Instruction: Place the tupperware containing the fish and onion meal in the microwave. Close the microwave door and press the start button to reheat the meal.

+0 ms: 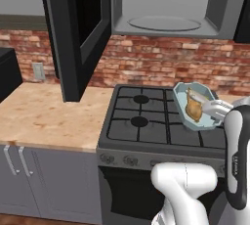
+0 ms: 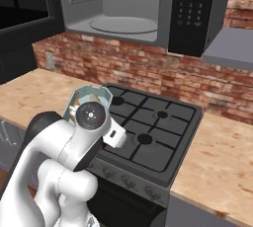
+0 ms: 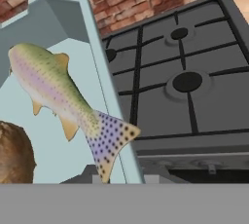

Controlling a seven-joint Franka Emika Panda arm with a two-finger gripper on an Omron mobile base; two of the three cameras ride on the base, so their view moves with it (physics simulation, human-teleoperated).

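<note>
In the left base view the door [image 1: 78, 33] stands swung open at 10 o'clock, a black-framed panel hanging down over the counter [image 1: 44, 116]. Right of it, at 12 o'clock, the microwave [image 1: 168, 4] shows its pale cavity and the round turntable [image 1: 164, 23], bare. Below lies the stove [image 1: 146, 121], and over its right-hand burners, at about 3 o'clock, the tub [image 1: 195, 105] is carried clear of the grates, tilted so its open face turns toward the camera. The gripper [image 1: 215, 109] grips the tub at its right rim — the jaws are narrowed onto the wall, though the fingertips themselves are hidden behind it. In the hand view the tub wall runs up from 6 o'clock to 11 o'clock, the fish [image 3: 63, 101] lies against the tub floor with its spotted tail toward the fingers, and a brown piece sits at 8 o'clock. The governing relation is vertical: the cavity opening lies well above the tub and to its left, toward 11 o'clock from the gripper. The tub's long axis runs roughly front to back over the stove. Judged from this, the coming move calls for a lift and a levelling of the tub before entry — the tilt could spill the meal.
</note>
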